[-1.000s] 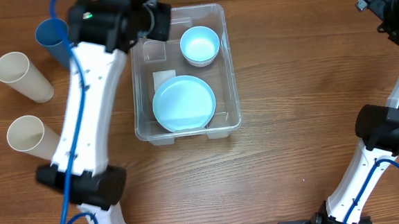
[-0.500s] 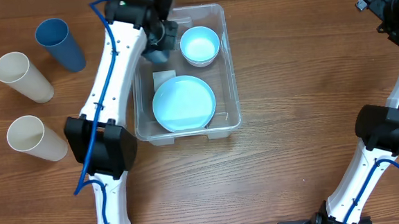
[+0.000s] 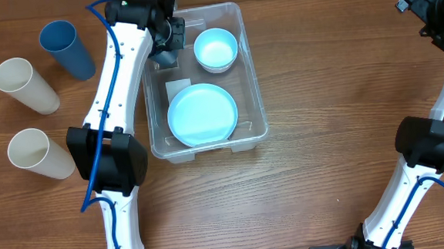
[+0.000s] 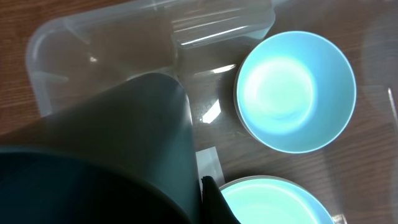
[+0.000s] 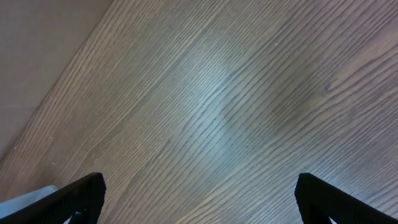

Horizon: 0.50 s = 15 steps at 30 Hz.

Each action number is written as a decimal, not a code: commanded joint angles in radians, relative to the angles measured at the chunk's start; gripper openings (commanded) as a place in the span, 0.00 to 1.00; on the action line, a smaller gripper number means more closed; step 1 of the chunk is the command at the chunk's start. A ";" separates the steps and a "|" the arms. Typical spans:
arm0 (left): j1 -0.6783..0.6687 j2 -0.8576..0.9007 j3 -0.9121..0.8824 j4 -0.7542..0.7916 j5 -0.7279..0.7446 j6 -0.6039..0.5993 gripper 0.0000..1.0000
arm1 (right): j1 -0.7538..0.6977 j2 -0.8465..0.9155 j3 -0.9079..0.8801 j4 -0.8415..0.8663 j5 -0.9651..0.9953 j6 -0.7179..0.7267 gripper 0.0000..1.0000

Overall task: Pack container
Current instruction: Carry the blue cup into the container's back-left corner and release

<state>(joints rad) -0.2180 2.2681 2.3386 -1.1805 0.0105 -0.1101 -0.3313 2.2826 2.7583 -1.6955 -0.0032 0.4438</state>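
The clear container (image 3: 255,84) sits at the table's middle back and holds a light blue bowl (image 3: 216,49) and a light blue plate (image 3: 202,114). My left gripper (image 3: 167,41) is shut on a dark grey-blue cup (image 3: 165,58) inside the container's back left corner. In the left wrist view the cup (image 4: 112,143) fills the lower left, beside the bowl (image 4: 295,90) and plate (image 4: 273,202), inside the container's wall (image 4: 62,50). My right gripper (image 3: 431,11) is open and empty at the far right, over bare wood (image 5: 199,186).
A blue cup (image 3: 67,49) and two cream cups (image 3: 25,85) (image 3: 38,153) lie on the table to the left of the container. My left arm (image 3: 112,92) reaches along the container's left side.
My left arm swung right and brought the dark cup down into the container's back left corner. The container with the bowl and plate shifted slightly left. The right arm has not moved.
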 commanded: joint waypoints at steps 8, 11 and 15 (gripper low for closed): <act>0.005 0.132 -0.013 0.014 -0.021 -0.029 0.21 | 0.003 -0.040 0.023 0.003 0.002 0.001 1.00; 0.005 0.132 -0.013 0.035 -0.021 -0.029 0.75 | 0.003 -0.040 0.023 0.003 0.002 0.001 1.00; 0.005 0.131 -0.013 0.065 -0.021 -0.029 0.86 | 0.003 -0.040 0.023 0.003 0.002 0.001 1.00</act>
<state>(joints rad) -0.2218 2.3920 2.3306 -1.1316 0.0032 -0.1322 -0.3313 2.2826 2.7583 -1.6951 -0.0025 0.4442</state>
